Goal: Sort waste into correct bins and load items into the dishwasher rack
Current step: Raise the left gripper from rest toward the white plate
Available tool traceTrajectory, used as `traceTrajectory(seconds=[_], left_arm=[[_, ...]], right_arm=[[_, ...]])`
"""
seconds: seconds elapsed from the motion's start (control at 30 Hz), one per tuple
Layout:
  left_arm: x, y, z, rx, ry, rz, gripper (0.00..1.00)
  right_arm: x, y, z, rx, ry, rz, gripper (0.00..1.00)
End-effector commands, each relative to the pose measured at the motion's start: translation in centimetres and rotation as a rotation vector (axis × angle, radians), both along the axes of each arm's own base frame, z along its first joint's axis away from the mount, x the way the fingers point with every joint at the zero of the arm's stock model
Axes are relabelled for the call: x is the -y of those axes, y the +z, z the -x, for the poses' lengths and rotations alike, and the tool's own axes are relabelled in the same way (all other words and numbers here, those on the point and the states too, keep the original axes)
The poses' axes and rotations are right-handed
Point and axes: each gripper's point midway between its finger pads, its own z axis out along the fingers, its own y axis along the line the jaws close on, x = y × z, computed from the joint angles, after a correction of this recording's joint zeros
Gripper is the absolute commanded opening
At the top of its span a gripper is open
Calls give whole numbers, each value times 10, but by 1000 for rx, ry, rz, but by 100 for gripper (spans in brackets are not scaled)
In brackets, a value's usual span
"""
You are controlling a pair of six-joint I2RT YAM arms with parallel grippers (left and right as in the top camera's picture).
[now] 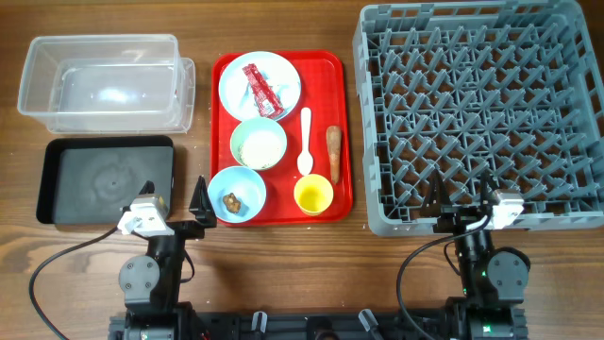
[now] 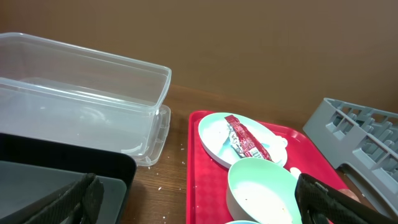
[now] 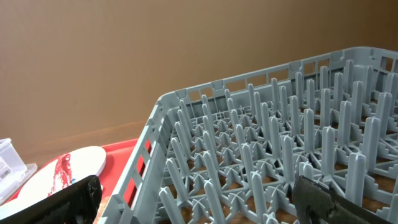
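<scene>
Left gripper and right gripper sit at the near edge, fingers spread and empty; the red wrapper lies apparently flat on the light blue plate mid-counter, so a pinch could skid the plate.

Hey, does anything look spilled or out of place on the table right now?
A few white specks lie scattered on the table between the tub and the red tray, like spilled grains. The carrot stick also lies loose on the tray beside the spoon, not in a dish. Nothing looks damaged or tipped.
</scene>
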Motion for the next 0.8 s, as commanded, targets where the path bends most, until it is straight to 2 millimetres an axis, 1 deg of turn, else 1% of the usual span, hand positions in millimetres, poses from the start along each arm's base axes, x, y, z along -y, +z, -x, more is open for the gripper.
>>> traceTrajectory(seconds=[0.0, 0.3, 0.43, 0.47, 0.53, 0.6, 0.7, 0.77], left_arm=[[1, -2, 0, -2, -6, -15, 100], [1, -2, 0, 0, -6, -15, 100], [-1, -1, 0, 4, 2, -15, 100], [0, -1, 0, 1, 0, -15, 100], [0, -2, 0, 0, -3, -15, 100], [1, 0, 0, 8, -10, -15, 100], [4, 20, 0, 87, -25, -18, 100], [7, 31, 0, 127, -40, -20, 100]], right_arm=[[-4, 2, 0, 8, 22, 1, 100], [-4, 2, 0, 10, 22, 1, 100], [-4, 5, 1, 22, 23, -17, 100], [-5, 10, 1, 39, 25, -15, 100], [-7, 15, 1, 61, 39, -8, 100], [-18, 17, 3, 69, 105, -5, 100], [-26, 27, 5, 124, 144, 105, 100], [-27, 37, 6, 152, 147, 132, 100]])
